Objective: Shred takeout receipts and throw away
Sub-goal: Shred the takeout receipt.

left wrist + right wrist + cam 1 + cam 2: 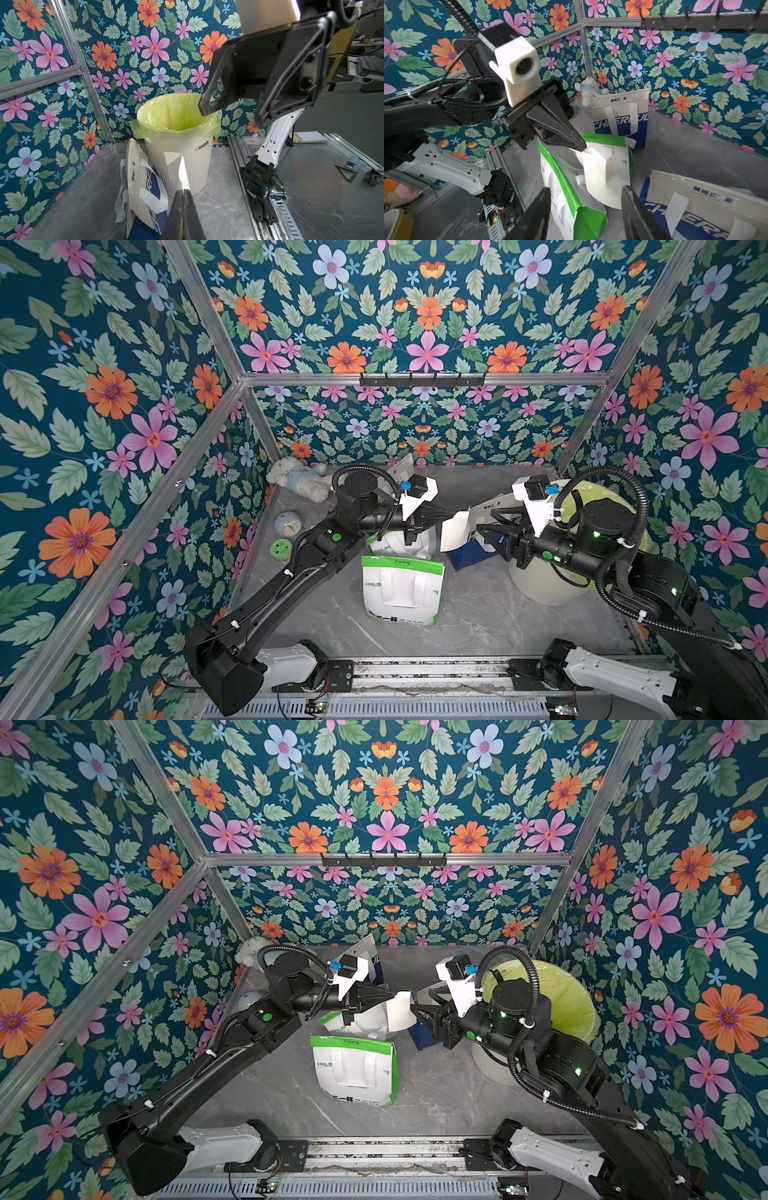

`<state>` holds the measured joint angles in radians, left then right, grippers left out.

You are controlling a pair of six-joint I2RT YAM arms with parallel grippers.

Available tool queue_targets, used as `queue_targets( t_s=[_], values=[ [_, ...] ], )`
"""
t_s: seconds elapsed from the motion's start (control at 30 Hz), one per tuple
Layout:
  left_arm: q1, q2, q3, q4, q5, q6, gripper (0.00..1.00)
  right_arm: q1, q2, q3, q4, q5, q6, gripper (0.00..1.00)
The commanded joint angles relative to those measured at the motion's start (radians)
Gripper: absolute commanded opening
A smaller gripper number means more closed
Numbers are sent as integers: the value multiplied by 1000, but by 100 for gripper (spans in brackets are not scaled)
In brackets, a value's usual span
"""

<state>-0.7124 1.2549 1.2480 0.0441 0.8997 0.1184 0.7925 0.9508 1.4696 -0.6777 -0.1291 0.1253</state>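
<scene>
— The left gripper [584, 148] was clamped tight on the top corner of a thin white rectangular paper receipt [602, 176], wasn't it?

— It was. The sheet hung in the air between the two arms, above the bags. Its long side ran down and away from that pinch toward the right gripper [585, 187].

— And the right one?

— Jaws well apart, holding nothing. In its own wrist view they stood either side of the sheet's lower end. Whether one finger brushed the paper I couldn't tell.

— So the right arm was nearer the free end.

— Yes. To my eye a tear would need it to close on that lower part, opposite the left's pinch. The round cream plastic bin with the yellow-green liner [178, 158] stood on the grey marbled bench [478, 614] on the right arm's side, so that arm was nearer the bin too.

— How many receipts did you count?

— One only, the one held; I saw no others. There were two white-and-green paper bags, one upright [401, 593] and one slumped behind it [388, 545]. There were two white-and-blue paper bags, one standing by the back wall [620, 116] and one close under the right gripper [695, 207]. One bin.
</scene>
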Motion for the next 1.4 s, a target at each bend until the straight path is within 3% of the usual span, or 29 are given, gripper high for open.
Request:
queue_targets(
  t_s=[0.0, 0.37, 0.6, 0.8, 1.03, 1.37],
  values=[
    [1, 5, 11, 11, 42, -3, 0, -15, 31, 14, -39, -163, -74, 62],
    [-3, -21, -5, 28, 86, -34, 0, -197, 128, 11, 27, -552, -148, 74],
    [-4, -42, -21, 23, 119, -34, 0, -421, 158, -33, 171, -909, -15, 83],
    [-4, -40, -24, 48, 135, -54, 0, -446, 215, -59, 289, -1121, 91, 83],
    [-4, -34, -26, 59, 129, -57, 0, -446, 228, -98, 351, -1191, 152, 77],
    [-4, -26, -24, 84, 110, -72, 0, -446, 205, -124, 272, -1125, 104, 64]
  ],
)
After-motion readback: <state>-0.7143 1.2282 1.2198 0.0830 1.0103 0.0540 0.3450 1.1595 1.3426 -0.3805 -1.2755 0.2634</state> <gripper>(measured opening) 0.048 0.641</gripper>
